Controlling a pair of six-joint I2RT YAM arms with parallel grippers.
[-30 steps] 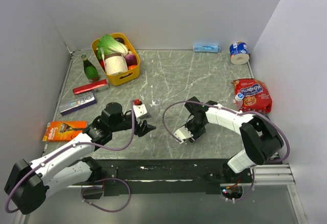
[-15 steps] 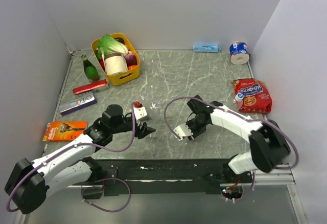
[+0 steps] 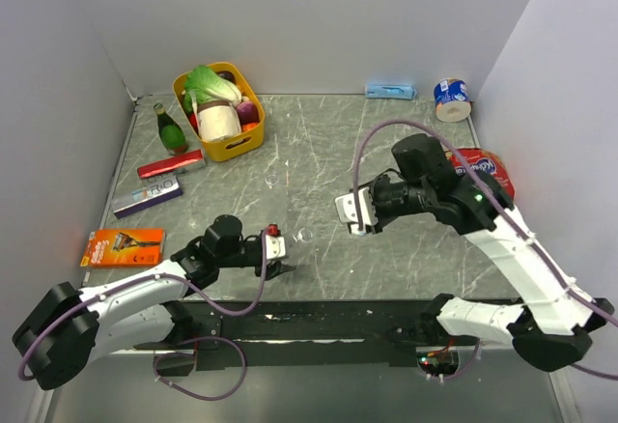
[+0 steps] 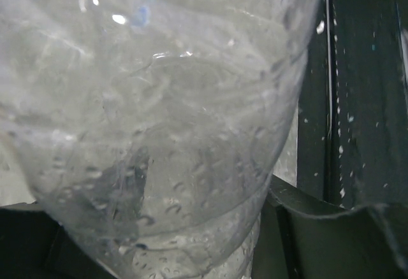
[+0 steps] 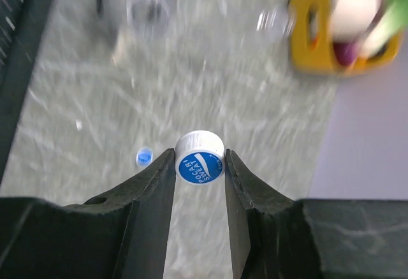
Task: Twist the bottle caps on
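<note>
We find the right tool (image 5: 199,159) partly closed, its two fingers pinching a blue bottle cap (image 5: 199,163) by the ribbed rim, with the printed top facing the wrist camera. This tool hangs above the surface (image 3: 386,143), right of centre and not touching it. A second blue cap (image 5: 145,157) lies flat on the surface below that tool. We find the left tool (image 3: 282,261) pressed together on a clear bottle (image 4: 159,100), which fills the left wrist view; the dark fingers (image 4: 306,241) show at its lower sides. This tool sits low at the near edge of the surface, left of centre, near the black rail (image 3: 319,322) that runs along that edge. A second clear bottle (image 3: 274,180) stands upright near the middle of the surface, well apart from both tools. White walls (image 3: 319,17) close the left, far and right edges. The yellow basket (image 3: 224,151) occupies the far-left corner. The green glass bottle (image 3: 171,130), the red pack (image 3: 170,164), the silver box (image 3: 147,196) and the orange pack (image 3: 121,245) line the left edge. The blue packet (image 3: 390,90) lies at the far edge, the paper towel roll (image 3: 451,98) in the far-right corner, and the red snack bag (image 3: 478,177) at the right edge. Bare marbled surface runs from the basket across to the right edge, and the raised right tool hangs over part of it.
</note>
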